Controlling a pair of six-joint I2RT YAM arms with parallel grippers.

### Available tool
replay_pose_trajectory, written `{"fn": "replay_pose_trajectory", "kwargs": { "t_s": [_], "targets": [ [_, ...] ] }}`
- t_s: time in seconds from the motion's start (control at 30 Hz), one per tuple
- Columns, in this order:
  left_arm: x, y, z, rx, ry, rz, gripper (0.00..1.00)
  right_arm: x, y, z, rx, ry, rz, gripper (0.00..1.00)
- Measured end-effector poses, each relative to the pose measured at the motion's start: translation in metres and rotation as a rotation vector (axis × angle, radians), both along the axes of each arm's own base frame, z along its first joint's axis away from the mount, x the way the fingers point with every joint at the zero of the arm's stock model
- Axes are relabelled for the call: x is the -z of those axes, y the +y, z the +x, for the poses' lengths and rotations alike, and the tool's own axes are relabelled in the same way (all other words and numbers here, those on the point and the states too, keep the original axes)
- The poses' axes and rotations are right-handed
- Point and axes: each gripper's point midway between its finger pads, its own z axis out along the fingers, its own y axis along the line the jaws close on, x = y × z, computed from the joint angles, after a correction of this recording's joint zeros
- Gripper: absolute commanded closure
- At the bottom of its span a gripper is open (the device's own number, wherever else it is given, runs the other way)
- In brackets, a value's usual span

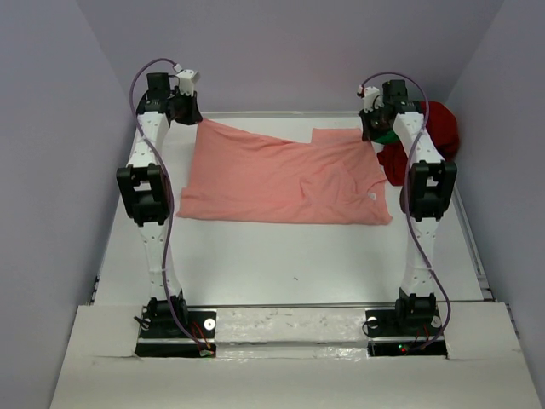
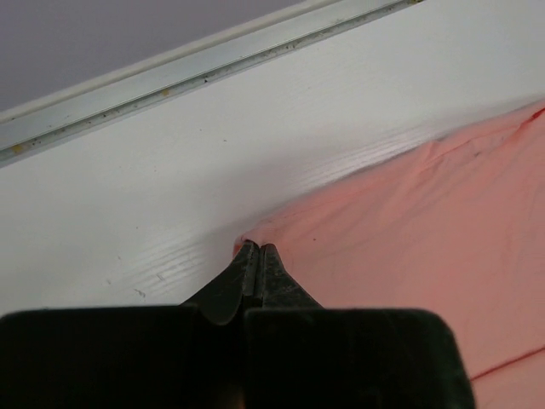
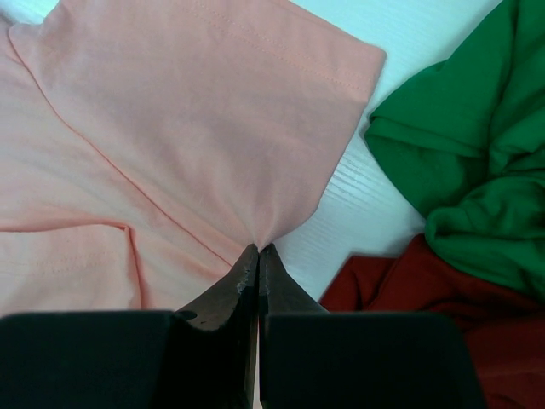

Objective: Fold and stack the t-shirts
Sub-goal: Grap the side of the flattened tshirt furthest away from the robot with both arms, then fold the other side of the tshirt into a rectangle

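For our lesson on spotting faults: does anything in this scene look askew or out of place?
Yes. The green shirt and dark red shirt lie crumpled in a heap at the table's far right corner. The salmon-pink shirt lies spread out, but its far edge is uneven. Nothing looks damaged.

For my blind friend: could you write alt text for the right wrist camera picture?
The right gripper, shut, pinches the edge of the salmon-pink t-shirt spread on the white table. Beside it lie a crumpled green t-shirt and a dark red t-shirt.
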Motion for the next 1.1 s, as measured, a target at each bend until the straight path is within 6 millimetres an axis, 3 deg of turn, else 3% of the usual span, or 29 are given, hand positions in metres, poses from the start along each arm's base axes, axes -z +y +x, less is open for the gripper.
{"fn": "replay_pose_trajectory", "kwargs": {
  "t_s": [0.2,0.7,1.1],
  "targets": [
    [-0.008,0.003,-0.014,0.011,0.006,0.008,1.00,-0.008,-0.005,-0.007,0.002,-0.005,-0.020,1.00],
    [0.018,0.036,-0.061,-0.003,0.118,-0.008,1.00,-0.025,-0.014,-0.032,0.011,-0.002,-0.043,1.00],
    [0.000,0.035,-0.075,0.034,0.098,-0.006,1.00,-0.033,-0.017,-0.059,0.012,0.022,-0.043,1.00]
  ]
}}
